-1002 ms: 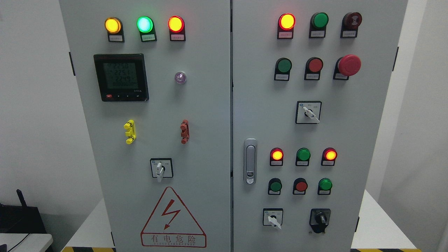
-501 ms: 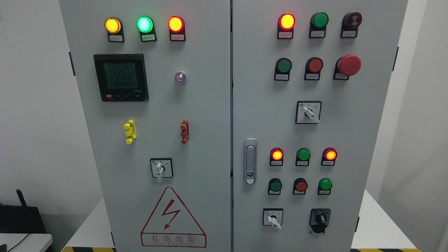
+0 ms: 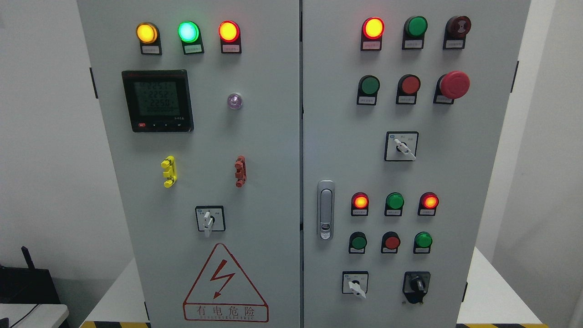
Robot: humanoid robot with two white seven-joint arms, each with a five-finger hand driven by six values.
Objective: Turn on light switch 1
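A grey electrical cabinet [image 3: 273,136] with two doors fills the head view. Its right door carries rows of round buttons and lamps: a lit red lamp [image 3: 373,28] at the top, a green button [image 3: 369,85] and a red button [image 3: 410,84] below it, and a lower group with a green button [image 3: 358,242], a red button [image 3: 391,242] and a green button [image 3: 423,239]. Three white rotary switches [image 3: 402,146] [image 3: 355,284] [image 3: 208,219] and a black rotary switch [image 3: 416,286] sit on the doors. I cannot tell which control is switch 1. Neither hand is in view.
A red mushroom stop button [image 3: 453,84] sticks out at the upper right. A silver door handle [image 3: 325,209] sits by the seam. The left door has a digital meter [image 3: 157,100], yellow [image 3: 169,171] and red [image 3: 240,171] clips and a warning triangle [image 3: 225,284]. The cabinet stands on a white table [image 3: 492,296].
Only the digits on the meter have changed. Nothing else has moved.
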